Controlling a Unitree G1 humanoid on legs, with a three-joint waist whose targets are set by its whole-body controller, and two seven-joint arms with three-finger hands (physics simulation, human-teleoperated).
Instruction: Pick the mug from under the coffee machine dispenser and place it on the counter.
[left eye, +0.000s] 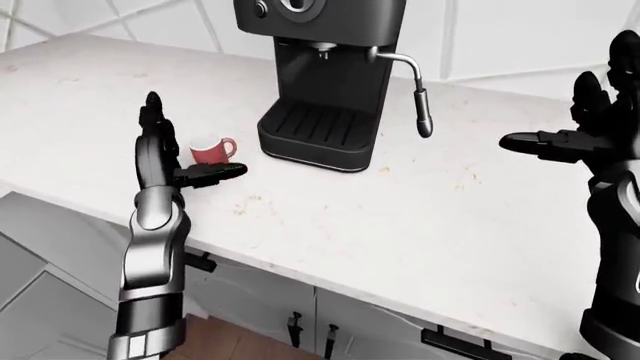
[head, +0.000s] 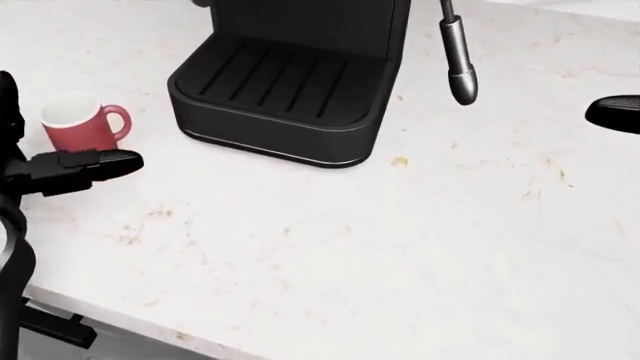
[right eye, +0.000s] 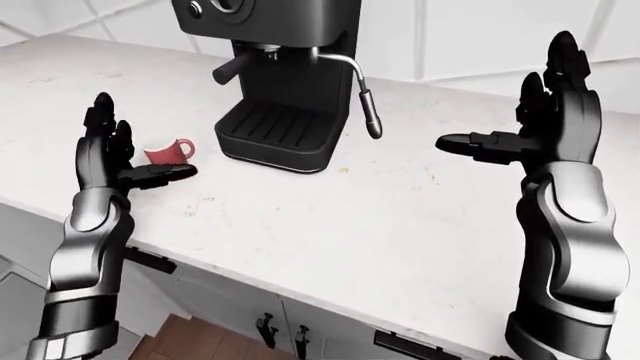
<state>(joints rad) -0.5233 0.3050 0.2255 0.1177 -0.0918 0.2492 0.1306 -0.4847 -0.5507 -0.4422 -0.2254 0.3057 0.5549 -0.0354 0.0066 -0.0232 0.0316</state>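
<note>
The red mug (head: 80, 124) stands upright on the white counter (head: 400, 247), left of the black coffee machine (left eye: 325, 90) and clear of its drip tray. The left hand (right eye: 115, 161) is just beside the mug, fingers spread, holding nothing. The right hand (right eye: 545, 127) is raised well apart, fingers spread too.

Kitchen: coffee machine (left eye: 325, 75) on marble counter (left eye: 400, 217)
</note>
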